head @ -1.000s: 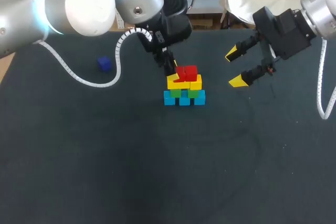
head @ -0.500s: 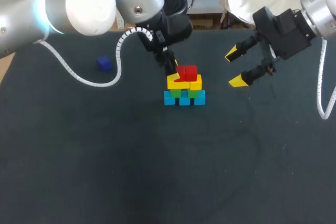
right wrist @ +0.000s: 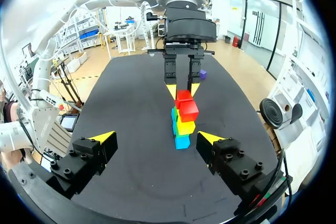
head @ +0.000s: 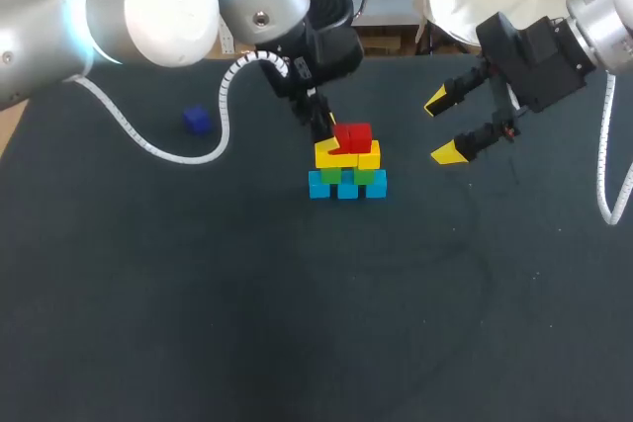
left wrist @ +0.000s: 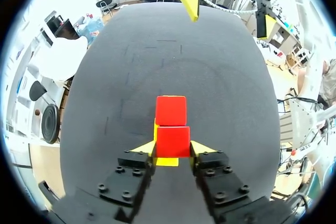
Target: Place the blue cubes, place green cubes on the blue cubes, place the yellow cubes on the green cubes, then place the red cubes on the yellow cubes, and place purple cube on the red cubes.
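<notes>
Two red cubes (head: 353, 135) top the cube stack (head: 346, 173), and the left gripper (left wrist: 173, 148) pinches one red cube by its flat sides. I judge them light, rigid and smooth, so easily nudged off. The right gripper (head: 441, 126) hangs spread, well right of the stack. The purple cube (head: 197, 121) lies well left of it, unobstructed.

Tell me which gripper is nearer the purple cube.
Left. The left gripper holds a red cube on the stack, nearer the purple cube; the right gripper hangs open beyond the stack.
</notes>
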